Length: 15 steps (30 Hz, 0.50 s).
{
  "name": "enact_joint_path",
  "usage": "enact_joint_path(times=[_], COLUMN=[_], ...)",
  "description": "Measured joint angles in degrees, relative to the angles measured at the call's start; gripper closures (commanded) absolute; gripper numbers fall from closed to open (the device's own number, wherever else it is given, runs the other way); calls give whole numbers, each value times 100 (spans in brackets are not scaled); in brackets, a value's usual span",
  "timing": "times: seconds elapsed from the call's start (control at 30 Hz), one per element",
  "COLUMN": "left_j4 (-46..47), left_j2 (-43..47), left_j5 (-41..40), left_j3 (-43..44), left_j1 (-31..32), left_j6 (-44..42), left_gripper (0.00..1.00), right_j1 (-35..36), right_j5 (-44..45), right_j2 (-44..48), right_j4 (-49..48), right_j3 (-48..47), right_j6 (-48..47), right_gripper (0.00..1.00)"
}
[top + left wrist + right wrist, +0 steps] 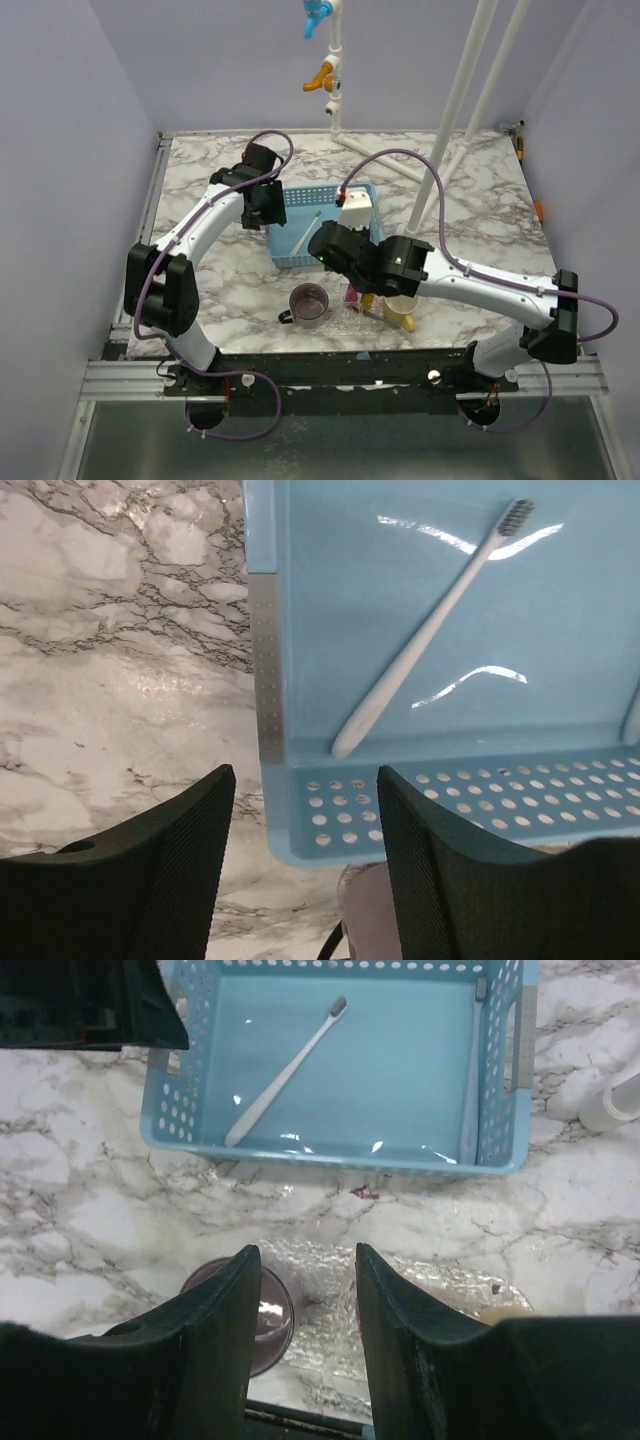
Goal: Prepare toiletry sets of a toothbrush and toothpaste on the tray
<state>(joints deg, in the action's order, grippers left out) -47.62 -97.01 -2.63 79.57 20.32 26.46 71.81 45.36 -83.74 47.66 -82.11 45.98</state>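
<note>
White toothbrush (420, 640) lay in the blue basket (450, 800) just ahead of your left gripper (305, 780), jaws spread and empty; your right gripper (307, 1255), jaws likewise spread, hung over the clear tray (430, 1285).

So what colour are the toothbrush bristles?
Dark grey, on the slim white plastic toothbrush; best in left wrist view.

The light is bright, even and cool, and falls from overhead. White streaks of glare lie on the floor of the blue basket (330, 600) in both wrist views, and the marble table (480, 190) shines softly. The right gripper (307, 1255) is a black, soft-edged mass close to the lens. The clear tray (420, 1280) shows only as crinkled sheen, perhaps slightly blurred. Shadows under the arms are faint.
</note>
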Motion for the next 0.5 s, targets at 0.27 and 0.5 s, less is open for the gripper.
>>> enact_joint_path(times=[0.27,0.5], left_j4=[-39,15], left_j2=[966,2275], left_j5=[17,4], left_j3=[-2,-485], left_j1=[0,0], left_j6=[35,28], left_gripper=[33,28], right_j1=[-931,-1456], right_j5=[-684,-1255], right_j2=[-835,-1427], right_j4=[-420,-664], right_j3=[-516,-866], right_j6=[-382,-400], right_gripper=[48,43])
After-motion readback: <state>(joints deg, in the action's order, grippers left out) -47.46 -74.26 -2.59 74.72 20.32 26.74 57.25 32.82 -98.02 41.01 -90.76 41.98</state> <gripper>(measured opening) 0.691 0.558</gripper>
